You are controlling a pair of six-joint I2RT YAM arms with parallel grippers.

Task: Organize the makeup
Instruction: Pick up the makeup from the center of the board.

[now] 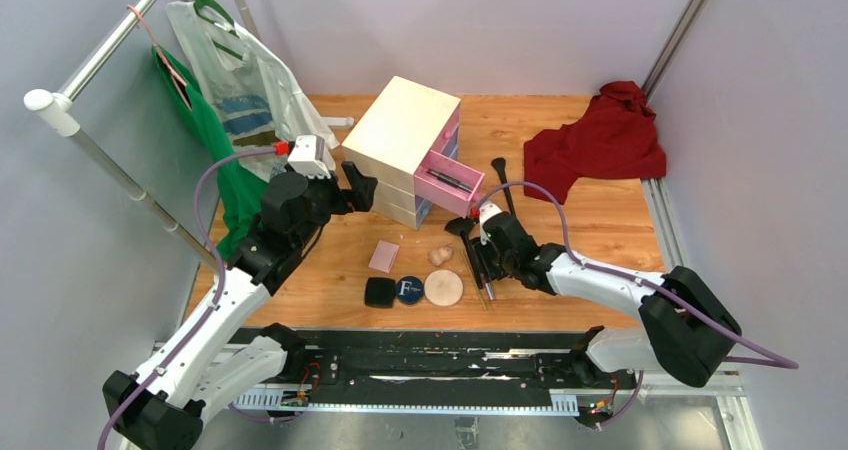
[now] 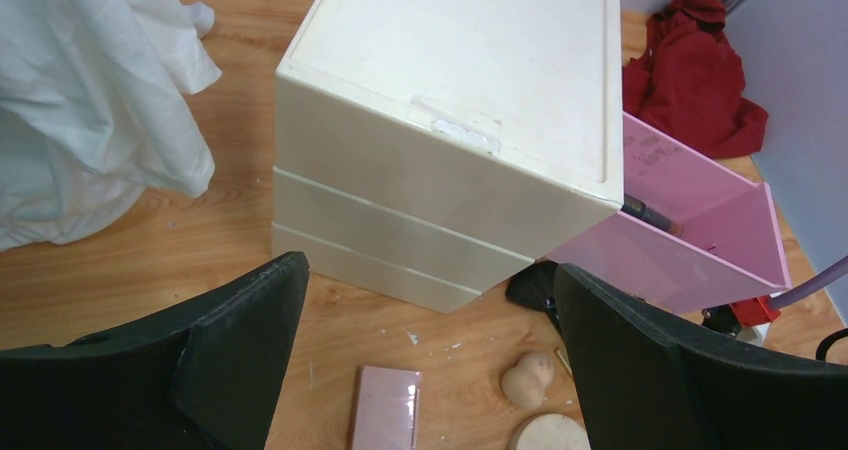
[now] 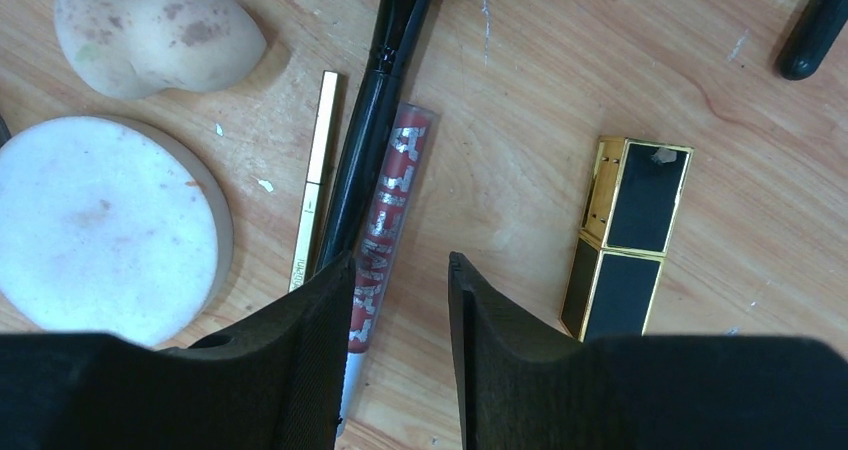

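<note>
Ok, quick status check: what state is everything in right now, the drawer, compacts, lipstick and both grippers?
pink drawer, pulled open, a pencil inside
black square compact, lid shut
round navy compact, lid shut
lipstick, capped, lying on its side
left gripper, wide open, empty
right gripper, open, empty, over the red tube

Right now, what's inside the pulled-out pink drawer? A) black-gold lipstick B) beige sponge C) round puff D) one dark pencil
D: one dark pencil lies in the open pink drawer, while the lipstick, sponge and puff are all out on the table.
</note>
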